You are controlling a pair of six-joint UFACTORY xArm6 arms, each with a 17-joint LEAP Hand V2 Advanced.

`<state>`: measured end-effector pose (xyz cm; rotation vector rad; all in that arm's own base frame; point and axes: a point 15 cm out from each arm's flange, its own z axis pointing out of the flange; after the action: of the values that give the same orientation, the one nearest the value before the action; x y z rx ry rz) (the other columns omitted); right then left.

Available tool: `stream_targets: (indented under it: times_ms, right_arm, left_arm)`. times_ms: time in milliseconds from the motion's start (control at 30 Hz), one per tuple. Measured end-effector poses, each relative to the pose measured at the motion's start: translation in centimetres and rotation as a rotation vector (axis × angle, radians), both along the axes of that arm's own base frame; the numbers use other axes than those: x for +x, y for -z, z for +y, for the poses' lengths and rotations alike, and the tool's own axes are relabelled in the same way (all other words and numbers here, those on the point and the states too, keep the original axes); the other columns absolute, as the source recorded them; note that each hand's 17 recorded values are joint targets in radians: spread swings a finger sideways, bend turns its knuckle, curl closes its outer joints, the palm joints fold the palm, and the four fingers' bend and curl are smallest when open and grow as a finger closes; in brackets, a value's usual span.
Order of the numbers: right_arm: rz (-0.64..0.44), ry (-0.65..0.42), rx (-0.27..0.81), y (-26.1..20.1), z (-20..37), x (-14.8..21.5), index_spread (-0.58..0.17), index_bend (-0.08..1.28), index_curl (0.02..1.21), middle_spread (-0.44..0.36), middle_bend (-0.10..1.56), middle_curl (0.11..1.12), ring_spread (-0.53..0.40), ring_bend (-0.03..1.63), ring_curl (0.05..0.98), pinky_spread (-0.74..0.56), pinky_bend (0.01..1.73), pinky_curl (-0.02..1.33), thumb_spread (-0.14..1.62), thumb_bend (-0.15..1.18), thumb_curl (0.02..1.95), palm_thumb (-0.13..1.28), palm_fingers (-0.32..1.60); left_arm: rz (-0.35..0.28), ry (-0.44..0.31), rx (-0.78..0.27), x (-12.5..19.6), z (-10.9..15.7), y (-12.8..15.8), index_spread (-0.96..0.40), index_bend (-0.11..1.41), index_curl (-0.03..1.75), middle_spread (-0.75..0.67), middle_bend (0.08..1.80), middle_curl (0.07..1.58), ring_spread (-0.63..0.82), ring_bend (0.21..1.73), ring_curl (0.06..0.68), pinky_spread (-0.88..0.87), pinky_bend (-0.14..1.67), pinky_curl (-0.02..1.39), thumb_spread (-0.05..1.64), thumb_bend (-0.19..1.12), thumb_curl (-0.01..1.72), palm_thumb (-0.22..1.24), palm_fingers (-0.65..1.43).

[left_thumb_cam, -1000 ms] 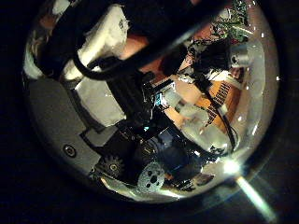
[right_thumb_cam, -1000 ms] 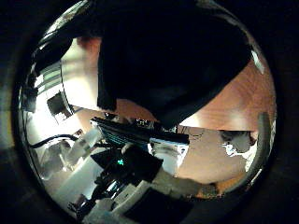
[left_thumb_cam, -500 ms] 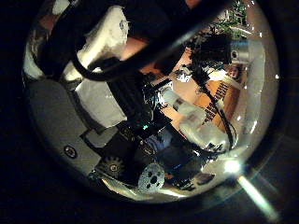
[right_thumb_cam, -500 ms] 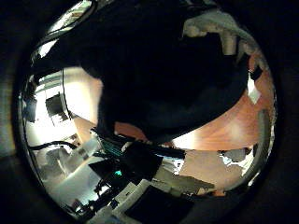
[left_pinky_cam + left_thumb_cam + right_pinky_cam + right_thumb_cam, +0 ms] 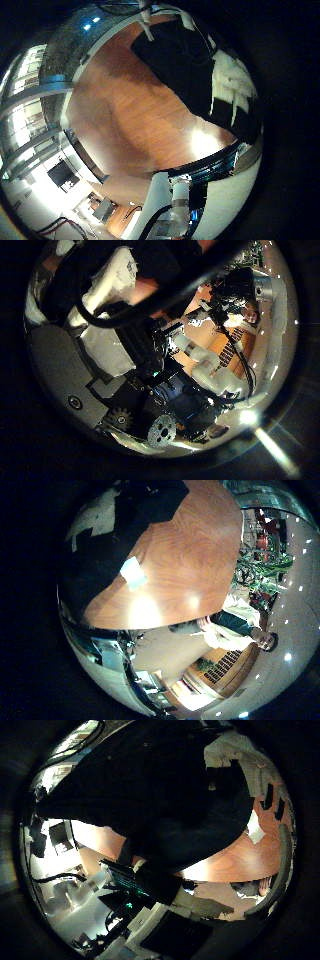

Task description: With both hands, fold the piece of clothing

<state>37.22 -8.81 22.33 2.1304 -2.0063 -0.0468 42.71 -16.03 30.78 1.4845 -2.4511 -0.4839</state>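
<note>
In the left little finger side palm view a dark piece of clothing lies on the wooden table, well away from that palm. A white hand rests on the clothing's edge; I cannot tell which hand it is. In the right thumb side palm view the clothing fills much of the picture, close under that palm, with a white hand at its edge. The right little finger side palm view shows the clothing and a white part on it. The left thumb side palm view shows mostly its own arm and a hand over the table.
A small pale label or slip lies on the bare table beside the clothing. The table's edge runs close to the left arm's body. Room furniture and lights show beyond the table.
In the right thumb side palm view the clothing has grown to fill more of the picture and a white hand has come into view. In the left thumb side palm view the far hand has shifted slightly.
</note>
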Motion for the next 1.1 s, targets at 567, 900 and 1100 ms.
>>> stream_targets:
  times_ms: [567, 900, 1100]
  right_arm:
    - [-0.019, 0.042, 0.038, -2.5, 0.4, 0.7, -0.427, 0.48, 0.85, -0.23, 0.93, 0.82, -0.28, 1.24, 0.655, -0.4, 1.2, 0.71, 1.26, -0.07, 0.36, 0.45, 0.58]
    - [-0.007, 0.092, 0.079, -2.3, 0.2, 0.1, -0.416, 0.43, 0.73, -0.164, 0.8, 0.72, -0.187, 1.07, 0.539, 0.0, 0.89, 0.59, 1.11, -0.05, 0.25, 0.03, 0.3]
    - [0.025, 0.097, 0.087, -2.4, 0.4, -0.7, -0.397, 0.42, 0.68, -0.126, 0.73, 0.67, -0.126, 1.02, 0.506, 0.19, 0.83, 0.56, 1.02, -0.04, 0.24, -0.03, 0.26]
  left_arm:
    - [-0.002, 0.01, -0.015, -0.2, 0.2, -0.7, -0.73, 0.65, 1.15, -0.52, 1.05, 0.97, -0.4, 1.38, 0.534, -0.59, 1.13, 0.67, 1.42, -0.01, 0.38, 0.5, 1.12]
    - [0.006, 0.011, -0.01, -0.3, 0.3, -0.6, -0.73, 0.64, 1.15, -0.52, 1.05, 0.97, -0.4, 1.38, 0.534, -0.6, 1.12, 0.67, 1.42, -0.01, 0.38, 0.5, 1.12]
    - [0.008, 0.011, -0.009, -0.3, 0.4, -0.5, -0.73, 0.64, 1.16, -0.52, 1.05, 0.97, -0.4, 1.39, 0.535, -0.6, 1.12, 0.67, 1.42, -0.01, 0.38, 0.5, 1.12]
